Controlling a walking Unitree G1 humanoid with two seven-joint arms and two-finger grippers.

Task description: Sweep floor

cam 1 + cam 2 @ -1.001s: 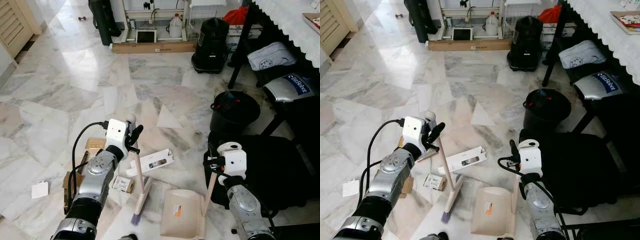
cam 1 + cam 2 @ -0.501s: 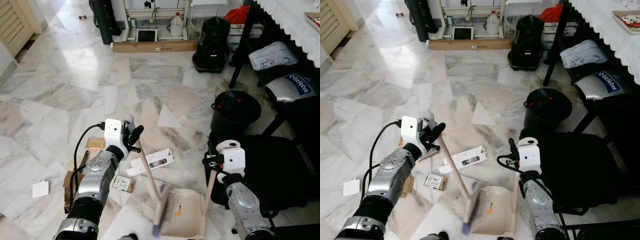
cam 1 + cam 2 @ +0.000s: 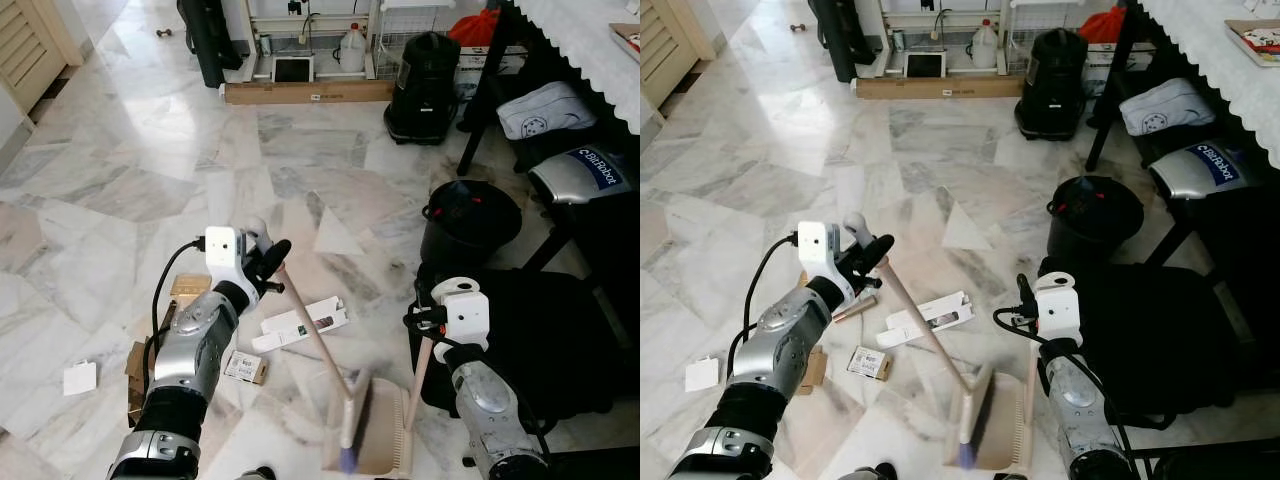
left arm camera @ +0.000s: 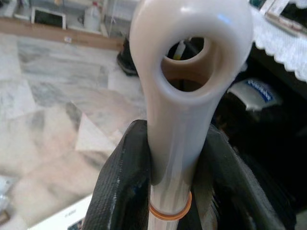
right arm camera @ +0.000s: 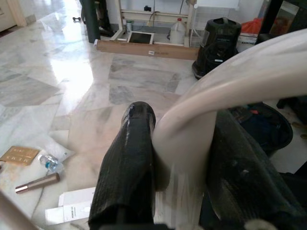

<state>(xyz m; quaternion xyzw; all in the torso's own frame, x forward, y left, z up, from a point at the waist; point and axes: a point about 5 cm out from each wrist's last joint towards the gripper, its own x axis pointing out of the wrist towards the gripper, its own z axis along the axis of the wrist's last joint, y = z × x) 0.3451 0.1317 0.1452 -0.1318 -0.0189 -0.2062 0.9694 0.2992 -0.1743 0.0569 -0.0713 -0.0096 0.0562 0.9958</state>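
Left end effector (image 3: 268, 262) clamping the broom (image 3: 318, 346) at its handle top, bristles reaching into the dustpan (image 3: 380, 432). Right end effector (image 5: 184, 158) gripping the dustpan's upright handle. Both tools looking light, stiff, smooth plastic; holding near the handle ends seeming best. One broom, one dustpan; scattered litter, including one white box (image 3: 300, 325).

The broom head (image 3: 350, 425) is motion-blurred and covers part of the dustpan (image 3: 385, 440), whose lower edge is just above the picture's bottom. Print on the white box (image 3: 300, 324) and the small carton (image 3: 245, 368) is too small to read. In the left wrist view, black fingers (image 4: 120, 191) flank the broom handle.
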